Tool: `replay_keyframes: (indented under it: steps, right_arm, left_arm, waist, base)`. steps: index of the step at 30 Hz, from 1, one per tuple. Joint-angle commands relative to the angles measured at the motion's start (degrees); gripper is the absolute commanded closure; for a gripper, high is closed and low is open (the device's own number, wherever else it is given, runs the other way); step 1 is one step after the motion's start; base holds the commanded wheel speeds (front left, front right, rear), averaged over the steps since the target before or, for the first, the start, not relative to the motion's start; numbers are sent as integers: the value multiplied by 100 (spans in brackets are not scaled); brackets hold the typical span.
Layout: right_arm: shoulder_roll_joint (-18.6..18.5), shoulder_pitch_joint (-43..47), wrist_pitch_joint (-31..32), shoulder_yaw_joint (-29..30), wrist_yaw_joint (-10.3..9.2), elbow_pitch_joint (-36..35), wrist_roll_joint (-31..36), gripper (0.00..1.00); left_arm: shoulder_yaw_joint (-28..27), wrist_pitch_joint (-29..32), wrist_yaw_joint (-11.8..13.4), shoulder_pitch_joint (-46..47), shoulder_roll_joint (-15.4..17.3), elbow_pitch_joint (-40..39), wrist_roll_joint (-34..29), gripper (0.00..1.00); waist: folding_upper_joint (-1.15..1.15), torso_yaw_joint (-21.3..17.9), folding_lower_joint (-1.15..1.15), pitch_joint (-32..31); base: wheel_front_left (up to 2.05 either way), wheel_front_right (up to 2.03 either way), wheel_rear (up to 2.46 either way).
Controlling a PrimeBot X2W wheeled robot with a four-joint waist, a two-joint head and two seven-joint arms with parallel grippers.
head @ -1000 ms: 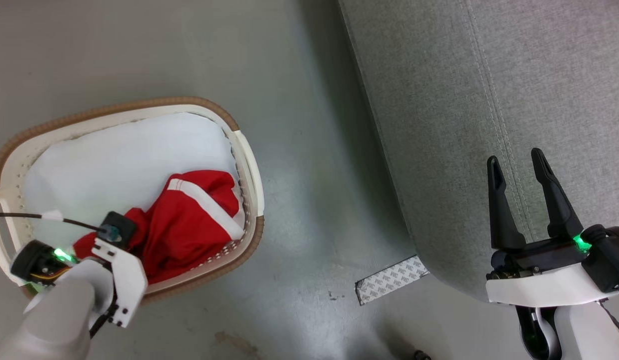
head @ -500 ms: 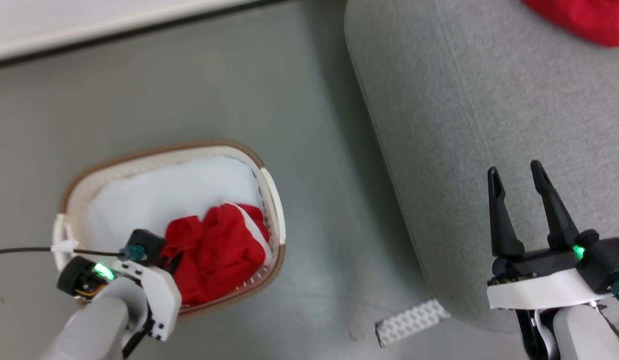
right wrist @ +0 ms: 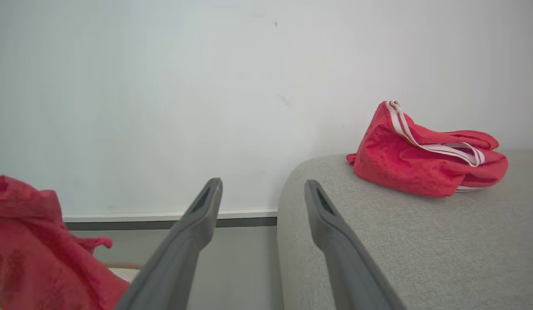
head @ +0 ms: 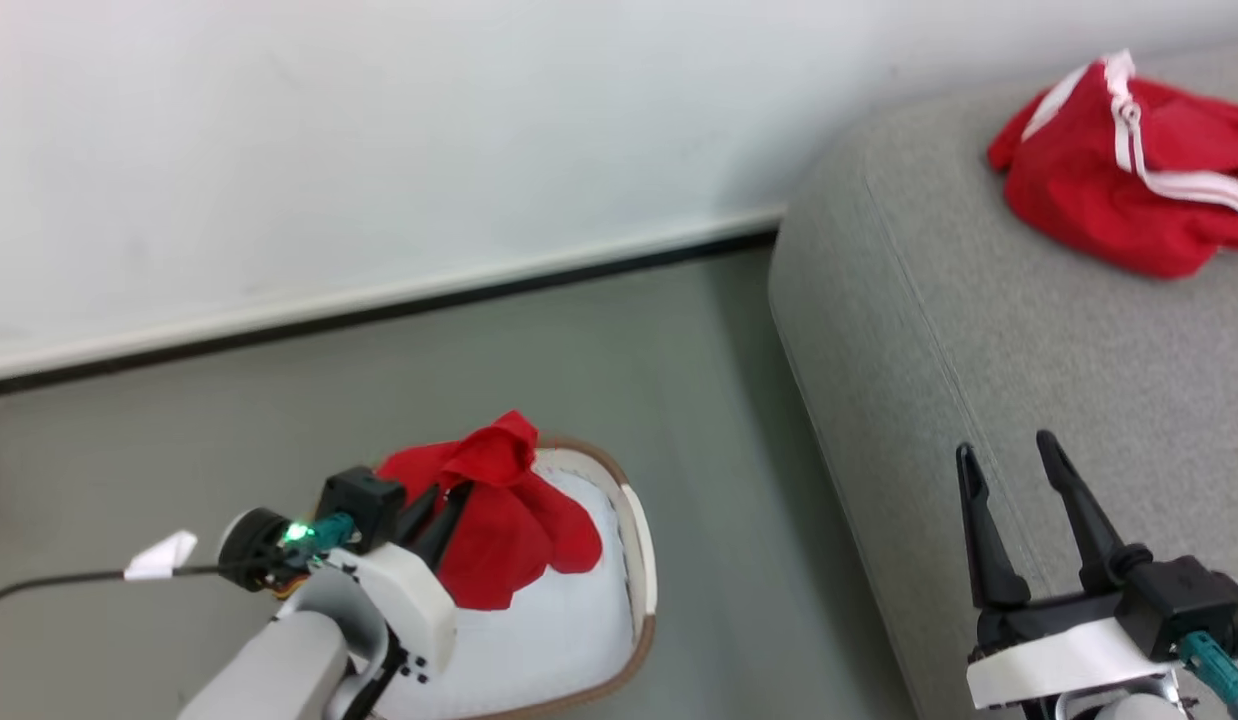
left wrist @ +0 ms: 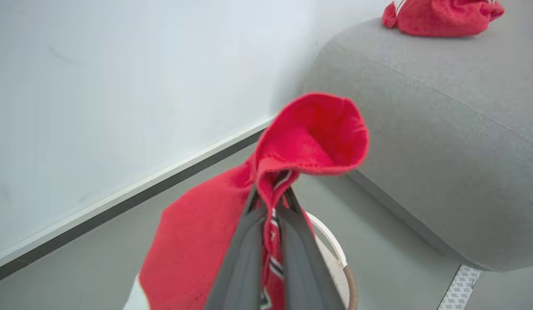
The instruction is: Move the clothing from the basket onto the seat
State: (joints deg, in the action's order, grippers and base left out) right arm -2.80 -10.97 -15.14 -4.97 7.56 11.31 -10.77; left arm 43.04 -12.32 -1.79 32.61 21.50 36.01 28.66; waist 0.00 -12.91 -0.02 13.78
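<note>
Two red garments show in the head view. The held garment (head: pixel 509 520) hangs from the left gripper (head: pixel 441 505), whose fingers are clamped on a fold of it. The cloth hangs over the basket (head: pixel 641 560), above the white lining (head: pixel 569 630). You cannot tell whether its lower edge touches the lining. The second garment (head: pixel 1109 190) lies bunched on the sofa (head: pixel 979 330), well apart from the basket. The right gripper (head: pixel 1006 445) hovers over the sofa's near edge, its fingers spread with nothing between them. Grey floor (head: pixel 699 400) separates basket and sofa, and a white wall (head: pixel 379 130) stands behind.

Left wrist view: you see both fingers pressed together on a red fold, with striped trim caught between them. A rounded red opening rises above the fingertips. The basket rim shows just right of the fingers, lower down. A patterned tape strip (left wrist: pixel 460 288) lies on the floor at the sofa's base.

Right wrist view: the fingers stand apart and empty. The second garment rests on the sofa top, its white stripes showing. The held garment hangs at the left edge, above the basket rim.
</note>
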Motion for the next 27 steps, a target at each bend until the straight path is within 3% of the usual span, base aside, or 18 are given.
replay_keyframes:
  steps: [1, 16, 27]
  right_arm:
    - [-17, 114, -1, 15, -15, 44, 12, 0]
    - [-17, 803, -1, -97, -15, 295, 50, 0]
    - [-13, 856, -1, -363, -15, 335, 26, 0]
  left_arm:
    - [-28, -54, 87, -157, 46, -205, 17, 100]
    - [-461, 2, 1307, -1640, 610, -3014, 308, 100]
    - [-551, 291, 1659, -2164, 992, -3859, 374, 100]
  waist:
    - [0, 320, 2, -487]
    - [0, 582, 2, -1591]
    - [0, 668, 2, -1711]
  base:
    - [0, 0, 0]
    - [0, 0, 0]
    - [0, 0, 0]
